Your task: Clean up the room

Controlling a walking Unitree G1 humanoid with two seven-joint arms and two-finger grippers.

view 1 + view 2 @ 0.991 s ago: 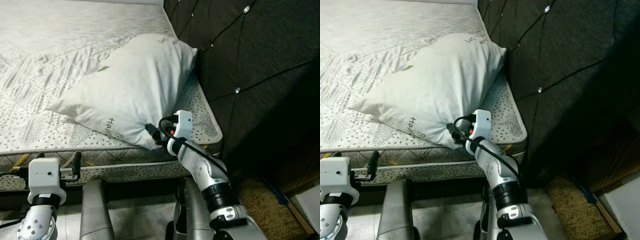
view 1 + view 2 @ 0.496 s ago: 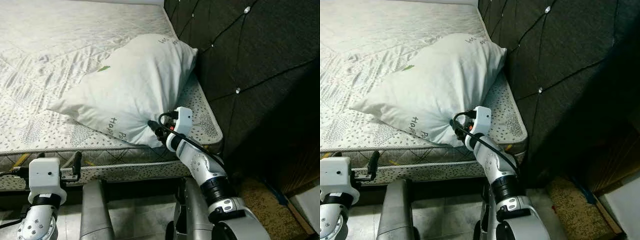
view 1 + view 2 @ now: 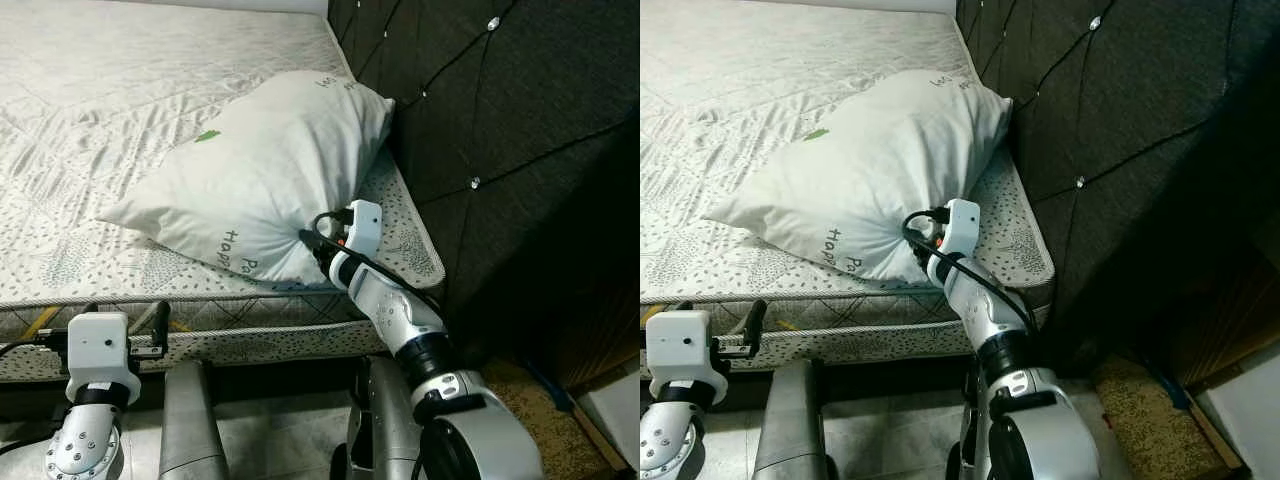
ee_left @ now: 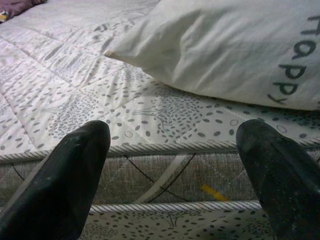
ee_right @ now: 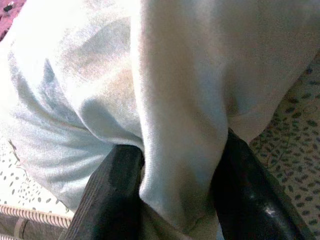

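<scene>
right end effector (image 5: 175, 200) is pinching the near corner of the pillow (image 3: 250, 180), with a fold of its white cover squeezed between my two black fingers (image 5: 112, 195). the pillow lies on the bare mattress (image 3: 120, 90), slanted, its far corner pushed up against the dark tufted headboard (image 3: 480, 120) and its gripped corner close to the mattress's front edge. my left end effector (image 4: 170, 170) hangs low in front of the bed, fingers spread, holding nothing and aimed at the mattress side. i judge the step in hand to be setting the pillow straight at the head of the bed. the next move looks like a lift and a swing of the corner toward the headboard, and i'd keep the pinch firm, since a thin fold of cloth could slip out. room is tight on my right, where the headboard stands just beside the arm, and the mattress edge sits right under the wrist. toward my left the mattress is open and wide, so that is the free side for any sweep.
</scene>
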